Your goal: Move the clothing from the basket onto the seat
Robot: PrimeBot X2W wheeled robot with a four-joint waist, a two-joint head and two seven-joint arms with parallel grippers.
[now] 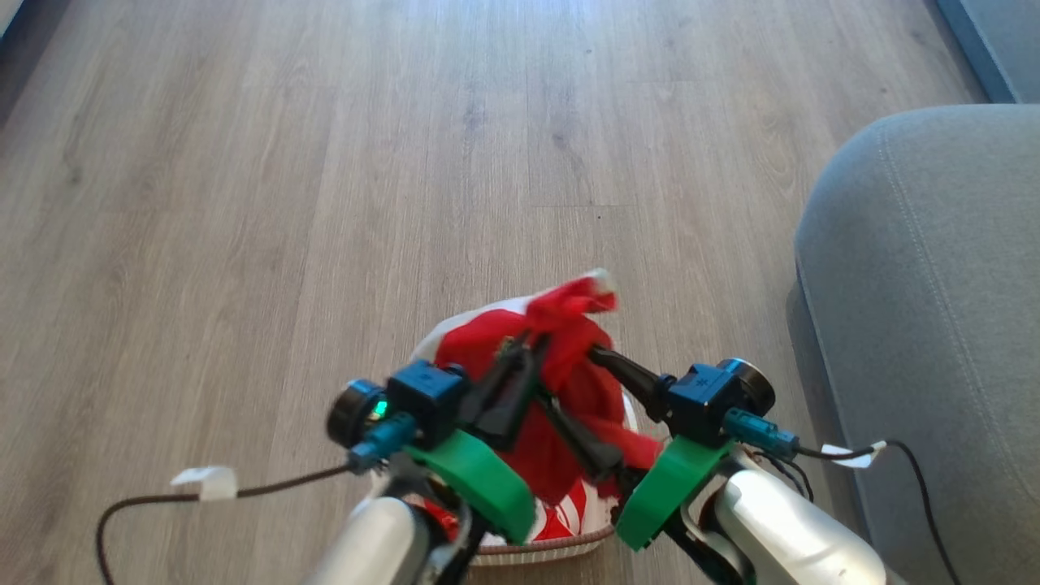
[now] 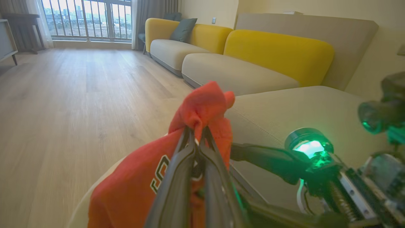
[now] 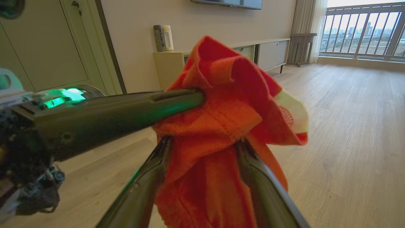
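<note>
The bright red fabric clothing (image 1: 569, 325) with white trim is sitting low in the middle of the head view, heaped up out of the small cream-white perforated basket (image 1: 552, 554), whose brown woven-look rim is peeking out at the bottom edge. A peak of the cloth is standing up above the heap.

The left gripper (image 1: 520, 357) is reaching in from the lower left and the right gripper (image 1: 566, 375) from the lower right, both meeting in the red cloth.

The left wrist view is showing the left gripper (image 2: 196, 129) with its fingers squeezed together, pinching a fold of the clothing (image 2: 202, 104) at their tips. White lettering is showing on the fabric below, and the right gripper (image 2: 240, 148) is coming in from the right.

The right wrist view is showing the right gripper (image 3: 204, 145) with its fingers standing apart, a thick wad of the clothing (image 3: 221, 126) pressing between them and hiding their tips. A finger of the left gripper (image 3: 190, 98) is crossing in from the left.

The large grey upholstered seat (image 1: 934, 325) with its double stitching is filling the right side of the head view, apart from the basket. In the left wrist view the seat (image 2: 284, 107) is lying just behind the cloth.

The pale wooden floor (image 1: 325, 162) is spreading all around.
</note>
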